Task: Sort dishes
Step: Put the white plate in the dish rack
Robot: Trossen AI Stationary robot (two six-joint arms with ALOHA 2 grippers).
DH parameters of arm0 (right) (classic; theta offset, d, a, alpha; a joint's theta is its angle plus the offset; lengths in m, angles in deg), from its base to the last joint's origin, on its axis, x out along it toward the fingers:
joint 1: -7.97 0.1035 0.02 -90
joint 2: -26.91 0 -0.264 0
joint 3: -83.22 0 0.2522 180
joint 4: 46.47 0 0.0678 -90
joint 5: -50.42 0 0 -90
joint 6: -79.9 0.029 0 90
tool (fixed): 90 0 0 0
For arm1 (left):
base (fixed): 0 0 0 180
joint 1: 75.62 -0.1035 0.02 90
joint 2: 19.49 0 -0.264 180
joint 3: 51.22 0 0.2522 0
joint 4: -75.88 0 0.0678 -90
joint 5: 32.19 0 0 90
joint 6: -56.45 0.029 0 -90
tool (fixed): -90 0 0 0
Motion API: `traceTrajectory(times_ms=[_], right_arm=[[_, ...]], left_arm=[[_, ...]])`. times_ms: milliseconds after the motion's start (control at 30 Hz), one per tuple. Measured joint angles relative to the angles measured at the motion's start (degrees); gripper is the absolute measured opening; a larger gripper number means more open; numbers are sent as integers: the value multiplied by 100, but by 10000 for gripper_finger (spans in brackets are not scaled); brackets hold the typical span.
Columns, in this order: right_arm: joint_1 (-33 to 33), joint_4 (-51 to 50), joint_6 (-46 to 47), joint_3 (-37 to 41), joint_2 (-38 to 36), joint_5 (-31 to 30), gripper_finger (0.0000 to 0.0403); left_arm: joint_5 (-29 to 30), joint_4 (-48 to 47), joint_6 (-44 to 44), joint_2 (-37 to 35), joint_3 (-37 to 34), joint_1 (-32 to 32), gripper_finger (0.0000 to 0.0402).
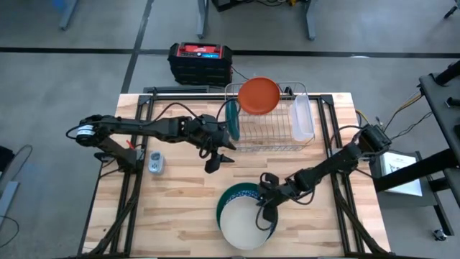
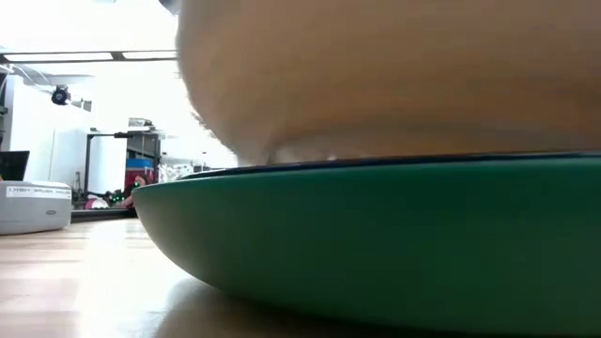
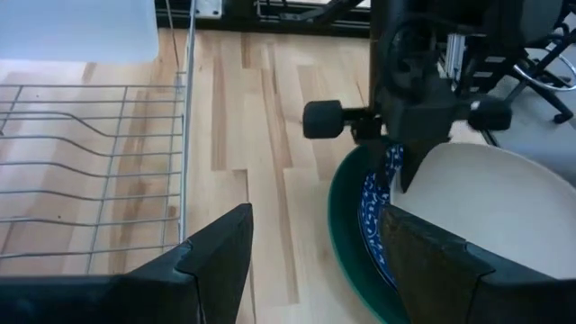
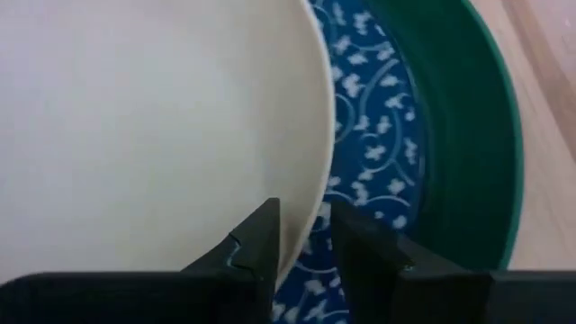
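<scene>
I am working over a wooden desk [image 1: 180,216] with the wire rack [image 1: 266,133] sitting at twelve o'clock, already carrying an orange dish [image 1: 258,95] and a dark green one [image 1: 231,121] on edge. At six o'clock the green plate [image 1: 233,196] is holding the white dish [image 1: 244,223]. My right gripper [image 4: 304,236] is straddling the white rim, fingers narrowing on it, probably to lift. The left gripper [image 1: 217,160] is waiting centrally, fingers wide.
</scene>
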Motion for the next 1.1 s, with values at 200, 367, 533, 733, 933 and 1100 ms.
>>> traceTrajectory(times_ms=[200,367,533,733,933,1100], right_arm=[[-22,-54,-127,-121,135,-46,25],[45,-152,-412,-299,91,-423,6],[85,-188,-837,-531,-26,-575,2],[202,-1214,-1456,-907,-385,-1084,1],[333,-2424,-2288,-1494,-1037,-1622,0],[344,-3375,-3487,-2075,-1680,-2434,0]], left_arm=[[-2,-14,-8,-15,0,15,230],[-1,-11,56,-25,0,15,230],[-2,10,62,-116,0,15,230],[-2,162,112,-498,0,195,230],[-1,228,441,-883,0,550,230],[134,-176,184,-1143,0,684,230]])
